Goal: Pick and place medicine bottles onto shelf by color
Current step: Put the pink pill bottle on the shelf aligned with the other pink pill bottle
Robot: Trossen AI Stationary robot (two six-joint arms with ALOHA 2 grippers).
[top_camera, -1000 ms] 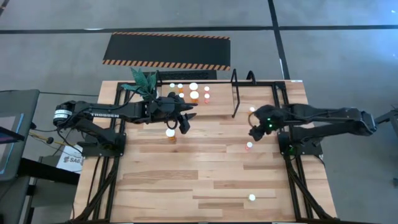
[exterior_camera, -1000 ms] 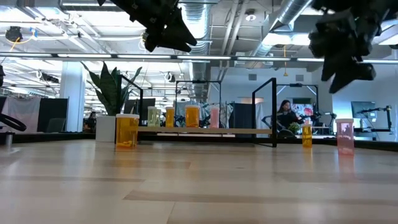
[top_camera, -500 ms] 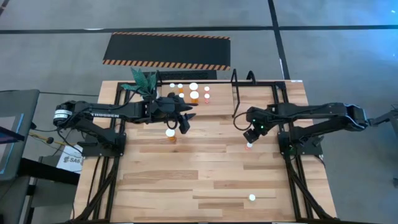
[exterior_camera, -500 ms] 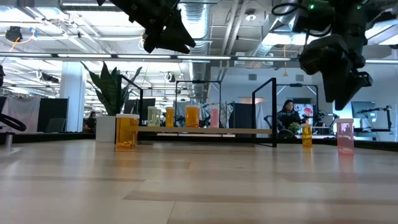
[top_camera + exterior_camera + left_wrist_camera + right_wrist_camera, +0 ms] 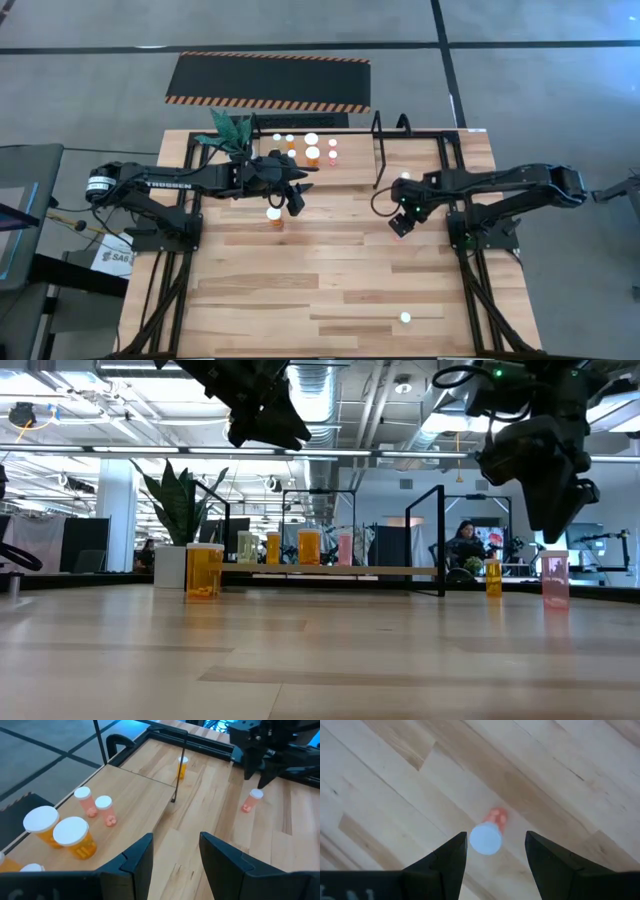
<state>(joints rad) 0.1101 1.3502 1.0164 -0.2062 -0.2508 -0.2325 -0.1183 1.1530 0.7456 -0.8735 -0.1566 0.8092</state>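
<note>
Repositioned over the last second: the right hand [image 5: 400,222] has turned a little and come lower over the worktop [image 5: 300,290] and now hangs directly above the small pink bottle [image 5: 487,834], which stands upright on the wood, well clear of the shelf [image 5: 355,165]. Right wrist view: the white cap sits between the two fingers, which are spread wide with nothing in them. Judgement: alignment for a top-down pick is done; descent and closing are not yet done.

Unchanged against the earlier frames: left hand [image 5: 262,422] stays raised over the shelf's near edge, fingers narrowly parted and empty. A large orange bottle [image 5: 274,215] stands just below it. Sorted bottles [image 5: 60,829] remain on the shelf. One small bottle [image 5: 405,318] is far off, near the worktop's front edge.
</note>
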